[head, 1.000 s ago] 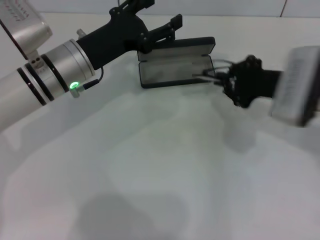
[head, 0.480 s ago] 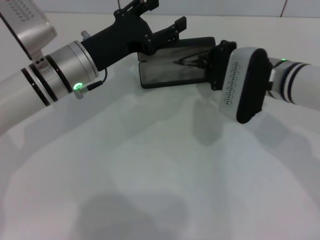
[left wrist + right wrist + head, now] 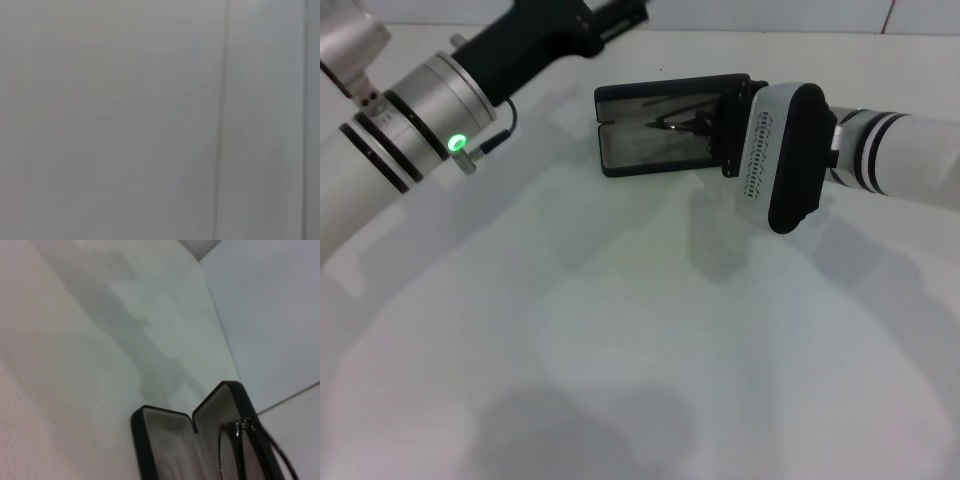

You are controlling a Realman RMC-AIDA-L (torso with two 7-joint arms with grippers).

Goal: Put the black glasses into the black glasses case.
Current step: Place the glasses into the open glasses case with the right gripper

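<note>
**Glasses poised over the open case**

Our right gripper [image 3: 712, 128] reaches in from the right over the open black glasses case [image 3: 620, 150], with the black glasses [image 3: 672, 122] at its tip. From the head view we judge the fingers to be clamped on the glasses, though the wrist housing hides the contact itself, so we hold that loosely. In the right wrist view the black glasses [image 3: 250, 447] show one rounded lens and a thin temple arm hanging above the grey lining of the black glasses case [image 3: 165, 440], near its hinged lid; whether the frame already touches the lining we cannot tell.

Our left gripper [image 3: 610, 15] sits high up near the back of the table [image 3: 620, 330], left of centre, well apart from the case. Its fingers are not shown clearly enough for us to report.

As for handling, we judge the glasses light, stiff in the frame but thin and easily bent at the temple arms, with lenses that scratch. A hold on the bridge or the frame's front corner looks safest to us; pinching a lens or a lone temple risks twisting. The case looks rigid and light, so a careless push could slide it on the smooth table.
</note>
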